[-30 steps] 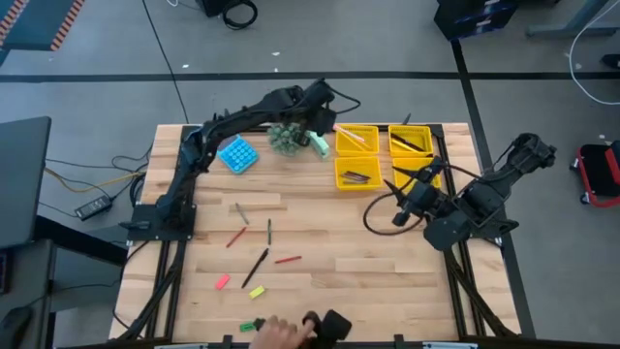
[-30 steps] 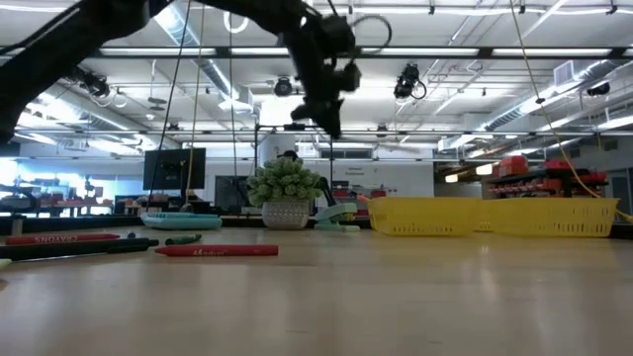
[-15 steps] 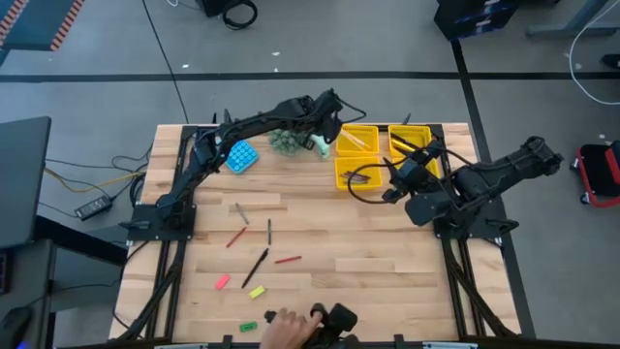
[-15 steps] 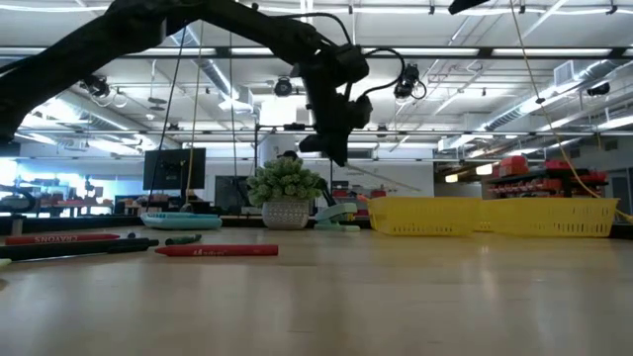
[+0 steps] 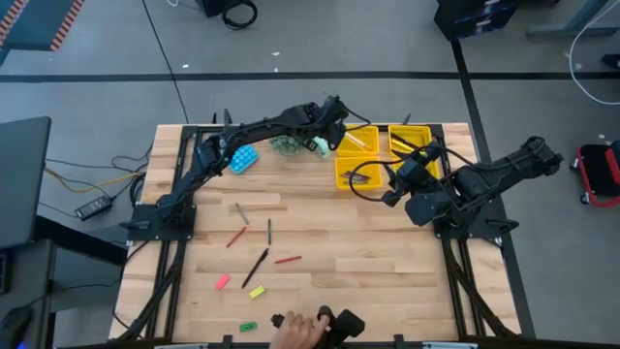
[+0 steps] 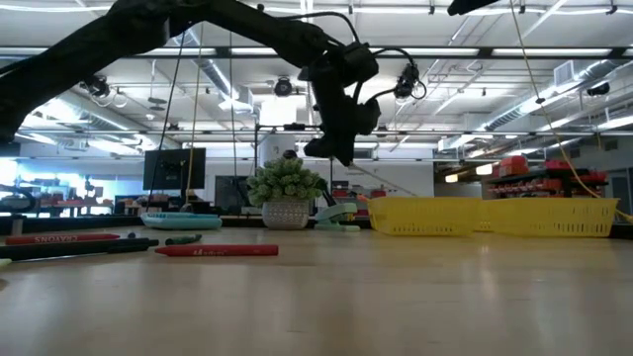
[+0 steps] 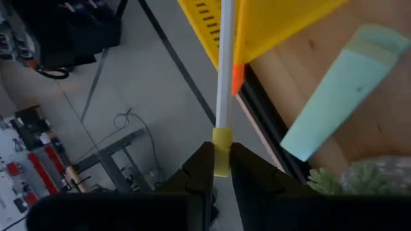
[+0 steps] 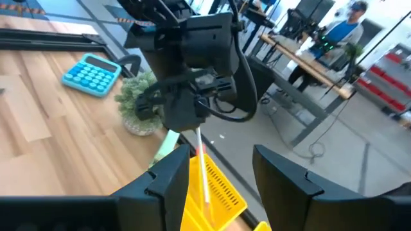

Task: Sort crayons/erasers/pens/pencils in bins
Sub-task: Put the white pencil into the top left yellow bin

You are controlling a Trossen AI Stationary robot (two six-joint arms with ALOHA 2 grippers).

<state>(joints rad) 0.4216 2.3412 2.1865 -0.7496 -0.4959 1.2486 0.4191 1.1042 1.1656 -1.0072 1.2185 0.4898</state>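
My left gripper (image 5: 334, 118) hovers over the far-left corner of the four yellow bins (image 5: 356, 142), shut on a whitish pencil (image 7: 225, 70). From the fingers the pencil slants down to that bin (image 8: 215, 192). In the low view the gripper (image 6: 341, 150) hangs above the pale green object, right of the plant. My right gripper (image 8: 225, 186) is open beside the bins (image 5: 395, 184), facing the left one. Red crayons (image 5: 288, 260), dark pens (image 5: 258, 266) and small erasers (image 5: 222, 282) lie on the near half of the table. My left gripper pinches the pencil's yellow end (image 7: 221, 138) between its two fingers. The fingers slant down from the table's left toward the bin, and the pencil runs straight on ahead of them. Its other end (image 8: 205, 183) reaches over the bin's rim; whether it touches the bin, I cannot tell.
A small potted plant (image 5: 287, 143), a pale green object (image 5: 320, 146) and a blue calculator (image 5: 242, 157) sit left of the bins, under the left arm. Pens and pencils lie in the bins. A person's hand (image 5: 295, 330) with a dark device is at the near edge.
My left gripper has come down and moved toward the far-left bin with the pencil, tipping more steeply. My right arm has swung its gripper toward the far edge, up beside the bins, and then kept still. The person's hand has shifted along the near edge.
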